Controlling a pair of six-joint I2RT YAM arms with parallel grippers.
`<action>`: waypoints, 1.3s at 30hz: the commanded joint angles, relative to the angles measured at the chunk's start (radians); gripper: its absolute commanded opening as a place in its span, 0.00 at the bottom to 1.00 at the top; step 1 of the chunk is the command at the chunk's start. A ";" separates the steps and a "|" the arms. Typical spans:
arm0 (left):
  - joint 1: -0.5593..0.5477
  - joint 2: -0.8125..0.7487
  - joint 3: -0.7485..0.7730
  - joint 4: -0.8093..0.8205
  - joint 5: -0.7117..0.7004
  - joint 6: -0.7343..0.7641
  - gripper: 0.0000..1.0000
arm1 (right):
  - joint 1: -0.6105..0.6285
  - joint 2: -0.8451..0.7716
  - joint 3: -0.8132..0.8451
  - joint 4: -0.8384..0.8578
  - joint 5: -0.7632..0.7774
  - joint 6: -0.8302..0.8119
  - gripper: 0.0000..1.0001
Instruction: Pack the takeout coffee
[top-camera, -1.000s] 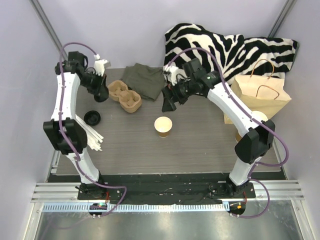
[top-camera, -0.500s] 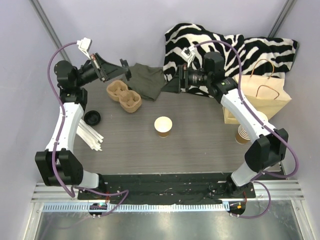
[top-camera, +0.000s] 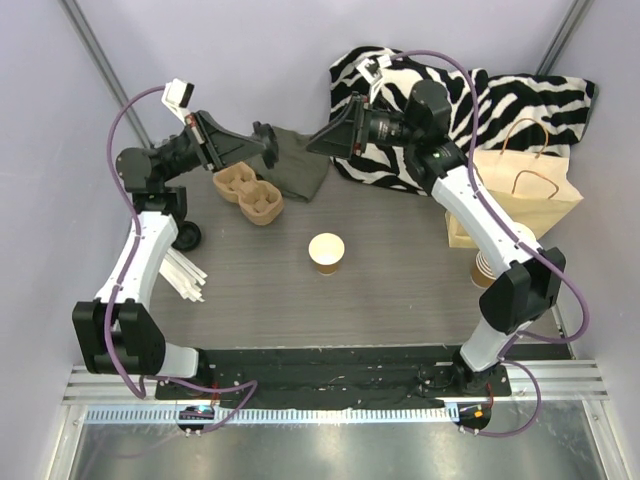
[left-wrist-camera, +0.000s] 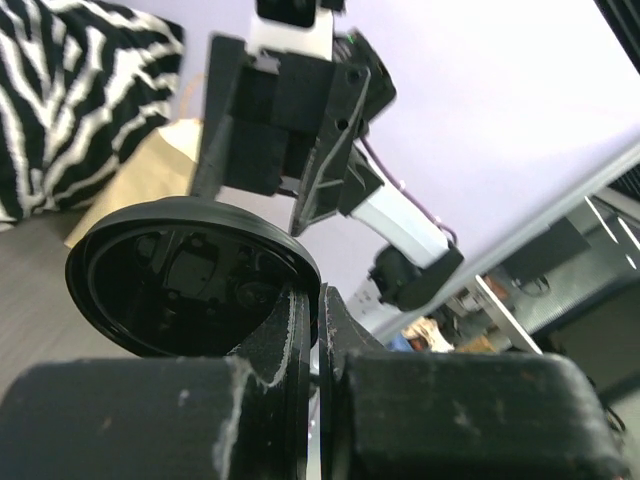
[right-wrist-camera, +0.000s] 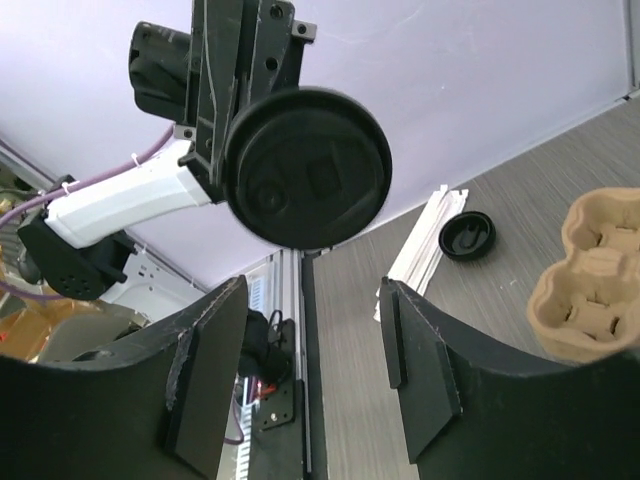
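Takeout coffee cup (top-camera: 326, 252) upright, lidless, mid-worktop (top-camera: 400, 290), nothing touching it. Both arms raised behind it, pincers facing each other. The left pincer (left-wrist-camera: 318, 335) is clamped on the rim of a black lid (left-wrist-camera: 185, 275), held on edge in the air. The right pincer (right-wrist-camera: 312, 375) is spread wide, nothing in it, near that lid but apart. Cardboard cup carrier (top-camera: 248, 193) back-left; second lid (top-camera: 184, 236) and white sticks (top-camera: 182, 270) at left edge; cup stack (top-camera: 486, 268) and paper bag (top-camera: 525, 185) right.

One lidless paper cup (top-camera: 326, 252), one cup stack (top-camera: 487, 268), two black lids (right-wrist-camera: 306, 166) (right-wrist-camera: 466, 236), one cup carrier (top-camera: 248, 191), one paper bag (top-camera: 525, 185), two cloths (top-camera: 520, 100) (top-camera: 300, 165).
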 joint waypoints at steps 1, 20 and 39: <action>-0.033 -0.025 0.006 0.170 0.040 -0.067 0.00 | 0.051 0.009 0.143 -0.208 0.051 -0.192 0.63; -0.124 -0.035 0.021 0.204 0.102 -0.051 0.00 | 0.045 0.018 0.091 -0.038 -0.033 -0.114 0.53; -0.130 -0.025 0.018 0.213 0.101 -0.059 0.00 | 0.068 0.039 0.116 -0.050 -0.040 -0.143 0.47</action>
